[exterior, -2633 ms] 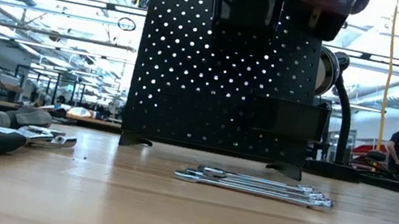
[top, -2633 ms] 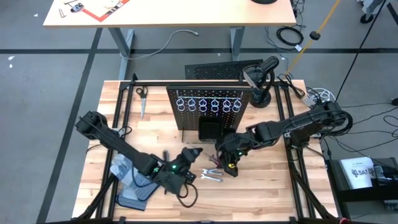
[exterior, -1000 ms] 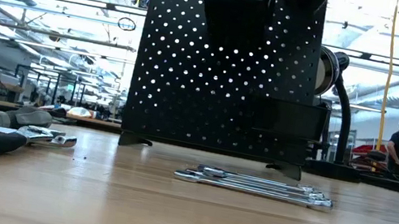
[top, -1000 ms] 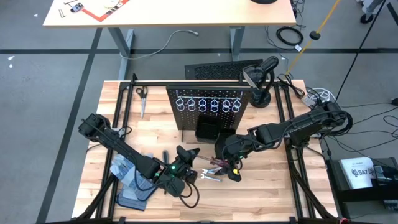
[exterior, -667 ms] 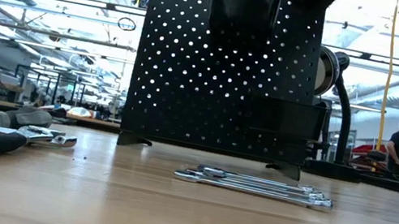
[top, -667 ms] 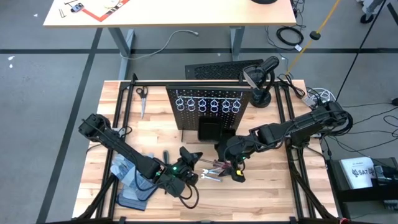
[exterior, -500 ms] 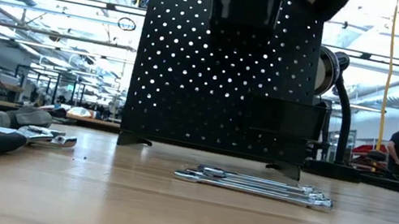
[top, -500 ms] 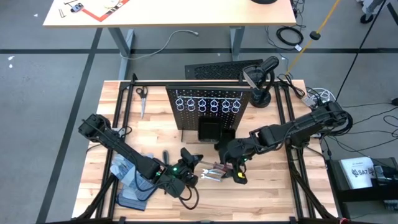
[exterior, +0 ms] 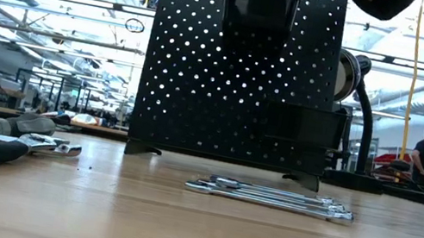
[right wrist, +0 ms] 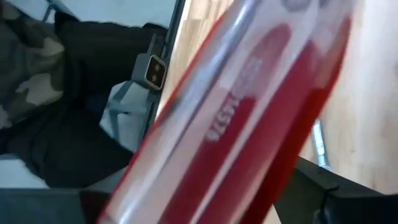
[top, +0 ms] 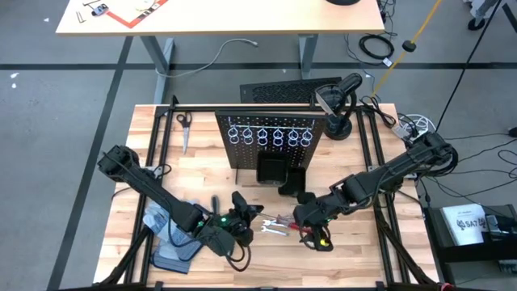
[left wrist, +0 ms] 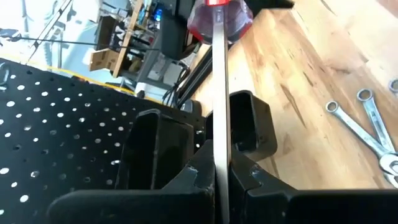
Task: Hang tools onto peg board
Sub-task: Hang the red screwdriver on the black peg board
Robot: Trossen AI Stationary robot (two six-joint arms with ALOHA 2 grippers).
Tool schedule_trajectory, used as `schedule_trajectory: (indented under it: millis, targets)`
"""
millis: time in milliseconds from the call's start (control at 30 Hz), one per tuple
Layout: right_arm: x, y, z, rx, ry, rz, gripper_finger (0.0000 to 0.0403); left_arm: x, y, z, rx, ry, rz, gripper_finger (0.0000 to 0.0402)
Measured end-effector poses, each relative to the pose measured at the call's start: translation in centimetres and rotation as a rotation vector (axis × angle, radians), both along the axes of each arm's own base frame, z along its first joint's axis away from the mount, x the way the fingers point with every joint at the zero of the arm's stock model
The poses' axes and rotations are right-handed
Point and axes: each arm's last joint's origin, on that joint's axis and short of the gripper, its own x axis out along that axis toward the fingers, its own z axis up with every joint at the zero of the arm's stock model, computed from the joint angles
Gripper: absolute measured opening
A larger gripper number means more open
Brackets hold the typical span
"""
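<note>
1. The screwdriver with the clear red plastic handle and bare steel shaft (left wrist: 219, 93) sits lower centre in the high view, spanning the gap between the two grippers above the pale wooden table (top: 202, 178).
2. The left gripper (top: 245, 217), reaching in from the lower left of the high view, is clamped tight on the steel shaft. In the left wrist view the shaft runs straight up between its dark fingers (left wrist: 249, 124) to the red handle at the top edge.
3. The right gripper (top: 311, 222), coming in from the right edge, is at the red handle with its jaws part open, not yet closed on it. That handle crosses the whole right wrist view on a slant.
4. The upright black perforated metal peg board (top: 275, 149) stands at upper centre of the high view, with a row of silver rings (top: 271, 135) and a black box-shaped bin (top: 271, 170).
5. The flat silver wrenches (exterior: 268, 197) lie on the wood, centre of the low view, just in front of the board's feet.
6. Blue-grey work gloves (top: 157, 218) lie at lower left of the high view.
</note>
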Motion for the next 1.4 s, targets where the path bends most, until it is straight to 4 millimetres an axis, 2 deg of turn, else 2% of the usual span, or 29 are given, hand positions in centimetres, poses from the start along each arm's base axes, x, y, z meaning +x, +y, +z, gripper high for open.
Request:
schedule_trajectory:
  millis: [167,333,500,733,1133,1400]
  targets:
    - [-0.6,-0.2,1.2,-0.082,-0.098,-0.072,0.0226,-0.8,0.3,1.8,-0.038,-0.048,-0.003,0.0009]
    - [-1.2,-0.6,3.5,-0.158,-0.285,-0.130,0.0226,-1.9,0.6,4.1,-0.091,-0.123,-0.013,0.0009]
    - [-2.1,-0.9,5.8,-0.182,-0.448,-0.091,0.0226,-2.8,1.3,6.0,-0.119,-0.175,0.011,0.0008]
    - [-3.5,-1.6,7.9,-0.217,-0.581,-0.085,0.0226,-3.5,1.8,7.0,-0.116,-0.198,0.043,0.0008]
    - [-3.0,-1.7,11.1,-0.384,-0.931,-0.112,0.0226,-3.9,2.4,9.7,-0.188,-0.353,0.045,0.0008]
    - [-2.9,-1.8,13.4,-0.432,-1.179,-0.152,0.0226,-3.8,3.0,11.3,-0.226,-0.461,0.017,0.0008]
